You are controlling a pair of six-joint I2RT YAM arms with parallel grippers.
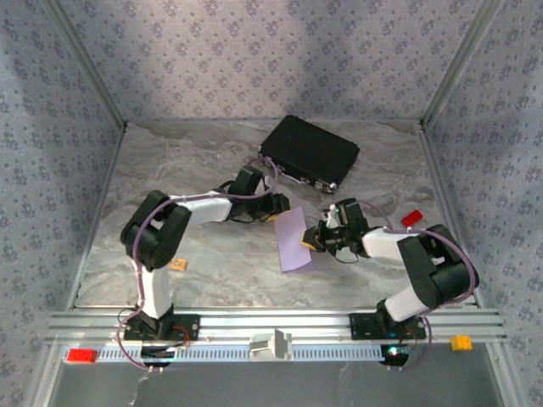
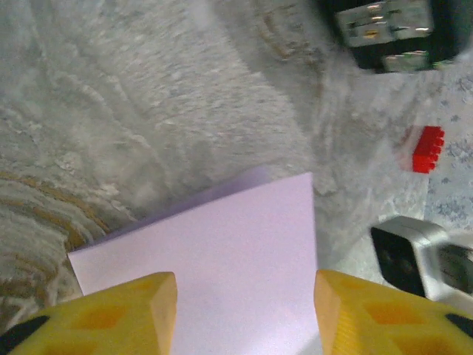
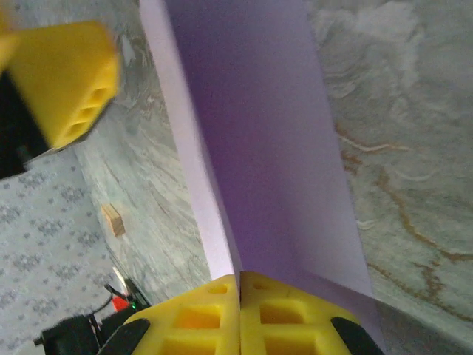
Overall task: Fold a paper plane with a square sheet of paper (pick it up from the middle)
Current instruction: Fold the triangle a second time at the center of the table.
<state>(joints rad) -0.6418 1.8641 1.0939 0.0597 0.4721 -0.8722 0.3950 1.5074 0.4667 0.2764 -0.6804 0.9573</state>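
- Broadly, the marbled table (image 1: 212,161) holds an early stage of the job: folding has begun, but most of it is left to do.
- The black case (image 1: 309,153) sits upper centre in the top view, well apart from the work and playing no part.
- The square sheet of paper (image 1: 293,240) lies at mid-frame between the two arms. It reads as a narrow rectangle, and both wrist views show a second layer at its edge, so I judge it doubled over once. No pointed nose or wings show yet.
- The right gripper (image 3: 239,285) is clenched on the sheet's near edge, lifting or pinning it.
- The left gripper (image 2: 244,296) stands released, its fingers spread on either side of the lilac surface.
- A red block (image 1: 411,218) and a tan block (image 1: 178,264) lie off to the sides.
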